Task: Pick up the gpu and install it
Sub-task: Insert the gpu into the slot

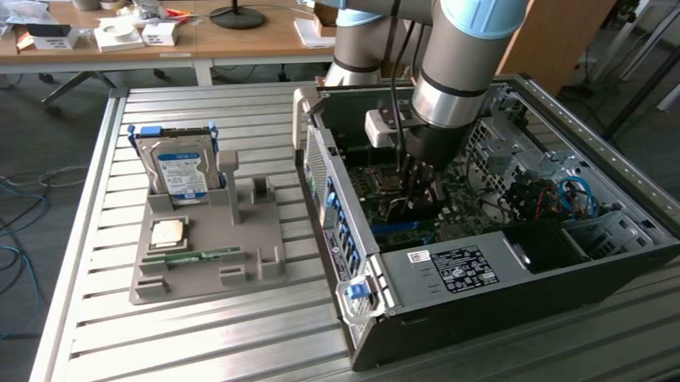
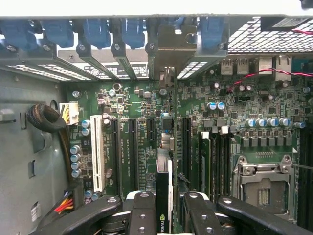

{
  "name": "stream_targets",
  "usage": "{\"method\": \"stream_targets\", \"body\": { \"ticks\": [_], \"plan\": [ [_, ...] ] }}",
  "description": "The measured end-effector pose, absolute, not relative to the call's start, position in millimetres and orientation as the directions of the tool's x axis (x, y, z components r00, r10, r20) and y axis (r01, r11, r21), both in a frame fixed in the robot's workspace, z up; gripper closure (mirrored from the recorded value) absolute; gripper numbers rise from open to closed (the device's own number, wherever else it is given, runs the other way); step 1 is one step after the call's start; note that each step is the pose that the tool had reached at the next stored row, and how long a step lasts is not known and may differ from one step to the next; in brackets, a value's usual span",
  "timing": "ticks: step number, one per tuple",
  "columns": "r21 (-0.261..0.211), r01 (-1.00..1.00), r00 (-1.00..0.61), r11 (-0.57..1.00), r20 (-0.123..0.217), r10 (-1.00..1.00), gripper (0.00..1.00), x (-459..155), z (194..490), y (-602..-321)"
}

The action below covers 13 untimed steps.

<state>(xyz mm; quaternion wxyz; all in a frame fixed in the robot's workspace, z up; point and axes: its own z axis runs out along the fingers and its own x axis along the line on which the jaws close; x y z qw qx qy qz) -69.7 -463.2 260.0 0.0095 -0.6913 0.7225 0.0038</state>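
The gpu (image 2: 165, 166) shows edge-on in the wrist view, a thin card with a logo on its near end. My gripper (image 2: 165, 208) is shut on it, one black finger (image 2: 142, 213) on each side. The card's silver bracket (image 2: 164, 46) stands at the case's rear slot openings, and the card lines up over a long expansion slot on the green motherboard (image 2: 132, 98). Whether it is seated in the slot I cannot tell. In the exterior view my gripper (image 1: 416, 195) reaches down inside the open computer case (image 1: 318, 159).
On the table at the exterior view's left, a grey holder (image 1: 250, 239) carries a hard drive (image 1: 181, 171), a processor (image 1: 168, 233) and a memory stick (image 1: 191, 256). Inside the case are the power supply (image 1: 447, 270), blue cables (image 1: 574, 195), a cable bundle (image 2: 46, 120) and the processor socket (image 2: 261, 188).
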Motion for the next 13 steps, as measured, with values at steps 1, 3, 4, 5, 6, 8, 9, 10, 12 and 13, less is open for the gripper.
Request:
{"method": "stream_targets", "body": {
  "ticks": [1,3,4,5,6,8,9,10,12,13],
  "plan": [
    [-0.008,-0.999,-0.044,0.044,-0.019,-0.999,0.74,-69.8,259.6,-463.2],
    [-0.008,-0.999,-0.044,0.044,-0.019,-0.999,0.74,-70.0,259.1,-463.2],
    [-0.008,-0.999,-0.044,0.044,-0.019,-0.999,0.74,-70.0,258.9,-463.2],
    [-0.008,-0.999,-0.044,0.044,-0.019,-0.999,0.74,-70.0,258.6,-463.2],
    [-0.008,-0.999,-0.044,0.044,-0.019,-0.999,0.74,-70.0,258.5,-463.2],
    [-0.008,-0.999,-0.044,0.044,-0.019,-0.999,0.74,-70.1,258.5,-463.2],
    [-0.008,-0.999,-0.044,0.044,-0.019,-0.999,0.74,-70.1,258.4,-463.2],
    [-0.008,-0.999,-0.044,0.044,-0.019,-0.999,0.74,-70.1,258.4,-463.2],
    [-0.008,-0.999,-0.044,0.044,-0.019,-0.999,0.74,-70.1,258.1,-463.1],
    [-0.008,-0.999,-0.044,0.044,-0.019,-0.999,0.74,-70.0,257.7,-463.1]
  ]
}}
